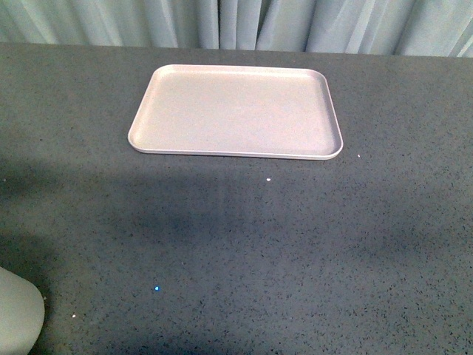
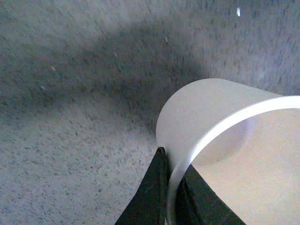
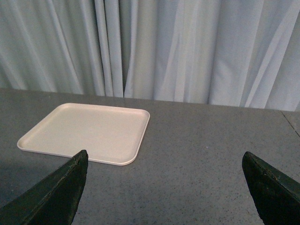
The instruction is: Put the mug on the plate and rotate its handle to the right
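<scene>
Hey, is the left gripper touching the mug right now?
Touching. The left wrist view shows the left gripper pinching the wall of the mug between its two dark fingers.

Plate (image 1: 236, 111) pale beige; table (image 1: 295, 259) dark grey, speckled; mug (image 2: 206, 108) white; curtain (image 3: 187, 47) pale grey.

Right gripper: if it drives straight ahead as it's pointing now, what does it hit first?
Likely the bare table, just beside the plate; the open right gripper has nothing standing in its line. Depth unclear: if it clears the table, the curtain comes next.
</scene>
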Available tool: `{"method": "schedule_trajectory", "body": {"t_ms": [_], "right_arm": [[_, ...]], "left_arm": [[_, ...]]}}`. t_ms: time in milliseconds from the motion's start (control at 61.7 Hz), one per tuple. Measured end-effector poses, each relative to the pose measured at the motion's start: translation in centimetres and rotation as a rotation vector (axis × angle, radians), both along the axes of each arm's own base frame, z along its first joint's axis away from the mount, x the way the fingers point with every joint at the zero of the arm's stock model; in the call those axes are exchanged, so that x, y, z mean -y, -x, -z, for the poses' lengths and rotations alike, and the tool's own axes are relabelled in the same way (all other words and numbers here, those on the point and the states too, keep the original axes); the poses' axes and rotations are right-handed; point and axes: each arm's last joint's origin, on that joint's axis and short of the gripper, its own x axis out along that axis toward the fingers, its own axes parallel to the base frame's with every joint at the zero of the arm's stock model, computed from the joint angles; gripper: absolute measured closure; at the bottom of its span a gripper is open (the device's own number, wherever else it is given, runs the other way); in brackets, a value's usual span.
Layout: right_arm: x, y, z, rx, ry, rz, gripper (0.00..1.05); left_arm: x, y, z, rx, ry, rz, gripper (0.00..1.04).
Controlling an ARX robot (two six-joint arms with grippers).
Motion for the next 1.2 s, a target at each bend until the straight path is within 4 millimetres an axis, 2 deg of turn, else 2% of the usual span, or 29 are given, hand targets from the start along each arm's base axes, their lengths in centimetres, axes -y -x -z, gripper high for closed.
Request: {"method": "schedule_trajectory", "body": {"t_ms": [194, 308, 438, 600, 713, 924, 1199], "right_arm": [[0.0, 0.0, 0.0, 0.000, 0.000, 0.000, 0.09], [0.0, 0.0, 0.0, 0.000, 0.000, 0.000, 0.09], [0.0, 0.0, 0.0, 0.000, 0.000, 0.000, 0.09], [0.0, 0.0, 0.0, 0.000, 0.000, 0.000, 0.09], [0.0, 0.0, 0.0, 0.000, 0.000, 0.000, 0.09], [0.0, 0.0, 0.0, 0.000, 0.000, 0.000, 0.09], [0.0, 0.0, 0.0, 0.000, 0.000, 0.000, 0.09]], "left_arm": [[3.1, -4.0, -3.9, 0.107, 0.061, -0.094, 1.03], [7.1, -8.1, -5.3, 0.149, 0.109, -0.125, 1.03], [10.4, -10.8, -4.4, 0.119, 0.125, -0.155, 1.03], [14.2, -13.0, -2.7, 0.065, 0.128, -0.145, 1.03], [16.3, -14.3, -2.3, 0.045, 0.120, -0.130, 1.03], [18.7, -16.7, -2.9, 0.053, 0.109, -0.110, 1.03], [19.9, -19.1, -3.0, 0.060, 0.075, -0.117, 1.03]]}}
